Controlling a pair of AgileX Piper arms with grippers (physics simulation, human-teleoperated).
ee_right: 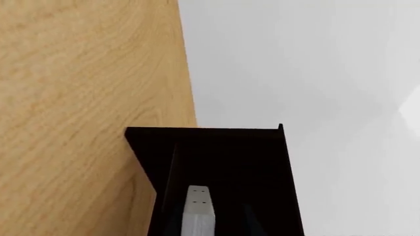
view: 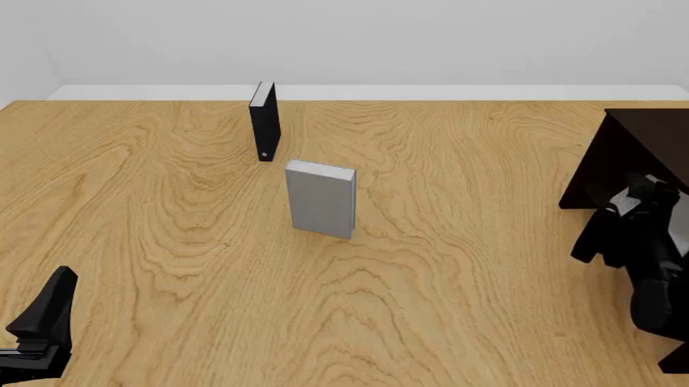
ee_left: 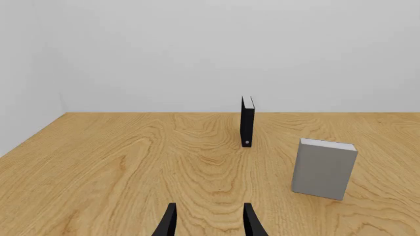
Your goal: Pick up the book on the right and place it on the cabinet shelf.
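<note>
Desk [view: 453, 266]: light wood grain, running back to a plain pale wall.
The book [ee_right: 198, 212]: in the right wrist view a slim pale grey slab lies straight ahead of the camera, framed by the dark wood of the cabinet. In the front view only a thin grey sliver [view: 677, 230] shows at the picture's 3 o'clock edge, against the right arm. Whether it rests on the board cannot be told.
The cabinet shelf [ee_right: 226, 162]: dark inner board of the almost black cabinet [view: 635, 149], which stands at the desk's 3 o'clock side, partly cut off by the front view's edge.
Right gripper [view: 635, 242]: just in front of the cabinet's open side, turned toward it. Its jaws are lost against the dark wood in the wrist view and hidden by the arm in the front view, so it cannot be told whether they are clamped on the book or apart.
Left gripper [ee_left: 210, 223]: low at the desk's 7 o'clock corner [view: 43, 318], well apart from everything else. Its jaws stand apart with nothing between them.
Other grey book [view: 319, 198]: upright near the desk's middle, broad cover facing the arms, pale page edges on top; also seen in the left wrist view [ee_left: 323, 168].
Black book [view: 264, 121]: upright at 11 o'clock from the other grey book, near it but not touching, spine with a small white dot facing the arms [ee_left: 247, 122].
</note>
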